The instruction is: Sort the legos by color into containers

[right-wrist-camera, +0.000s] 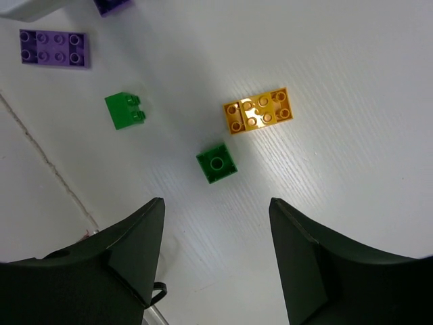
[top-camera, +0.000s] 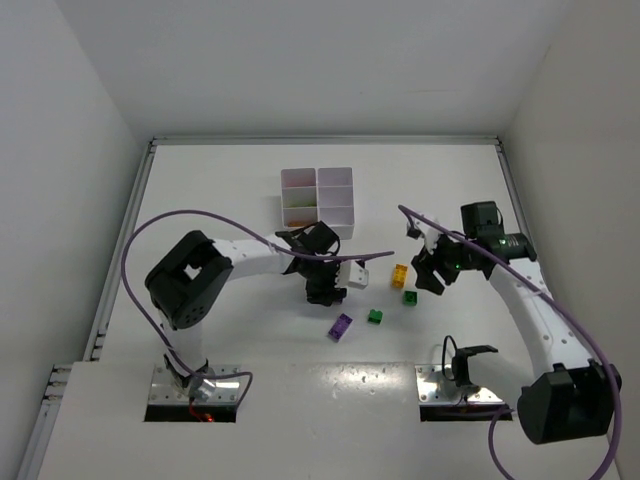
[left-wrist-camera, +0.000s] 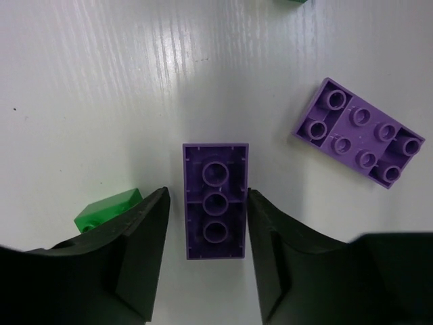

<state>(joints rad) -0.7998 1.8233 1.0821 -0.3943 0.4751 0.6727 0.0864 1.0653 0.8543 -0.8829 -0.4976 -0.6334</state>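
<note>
My left gripper (left-wrist-camera: pixel 208 223) is open and low over the table. Its jaws stand on either side of an upside-down purple lego (left-wrist-camera: pixel 215 200), with a thin gap on each side. A second purple lego (left-wrist-camera: pixel 359 132) lies studs up to the right, and a green lego (left-wrist-camera: pixel 108 208) pokes out behind the left finger. My right gripper (right-wrist-camera: pixel 216 203) is open and empty above a small green lego (right-wrist-camera: pixel 217 162). A yellow-orange lego (right-wrist-camera: pixel 258 110), another green lego (right-wrist-camera: pixel 124 110) and a purple lego (right-wrist-camera: pixel 53 49) lie beyond it. The white containers (top-camera: pixel 318 200) stand behind the left gripper (top-camera: pixel 322 290).
In the top view the loose legos lie between the two grippers: yellow-orange (top-camera: pixel 399 276), green (top-camera: pixel 409 297), green (top-camera: pixel 375 316) and purple (top-camera: pixel 341 326). The right gripper (top-camera: pixel 430 275) hovers at their right. White walls enclose the table, and purple cables arc over both arms.
</note>
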